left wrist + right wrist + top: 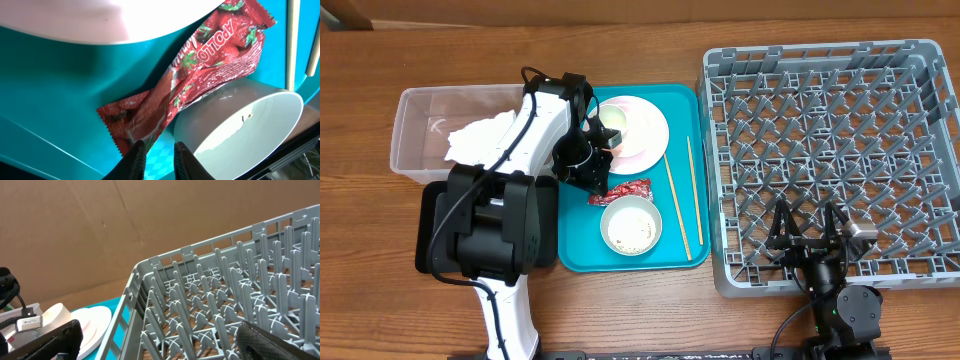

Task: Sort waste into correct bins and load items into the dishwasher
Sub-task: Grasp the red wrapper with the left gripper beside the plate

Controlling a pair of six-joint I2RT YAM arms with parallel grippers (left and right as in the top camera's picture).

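- Left jaws (159,148) sat low over the teal tray (578,255). The tips were a narrow gap apart with bare tray showing between them, so released, gripping nothing.
- Red wrapper (200,75) lay flat on the tray between plate and bowl. One end was just ahead of the left jaws' tips and its side touched the bowl's outer wall.
- Pink plate (645,135) was on the far part of the tray, with the white cup (613,119) standing on its left side.
- White bowl (631,225) stood upright on the near part of the tray, with a few rice grains (638,232) inside.
- Two chopsticks (686,195) lay on the right side of the tray, running near to far and closing together toward the near end.
- Napkin (485,137) lay crumpled inside the clear tub (415,120), far left on the bench (620,40), left of the tray.
- Black tray (428,240) sat just near of the tub, mostly hidden under the left arm.
- Dish rack (830,150) stood right of the teal tray, just beside it.
- Right jaws (807,232) hung over the rack's near edge, spread wide and grasping nothing.
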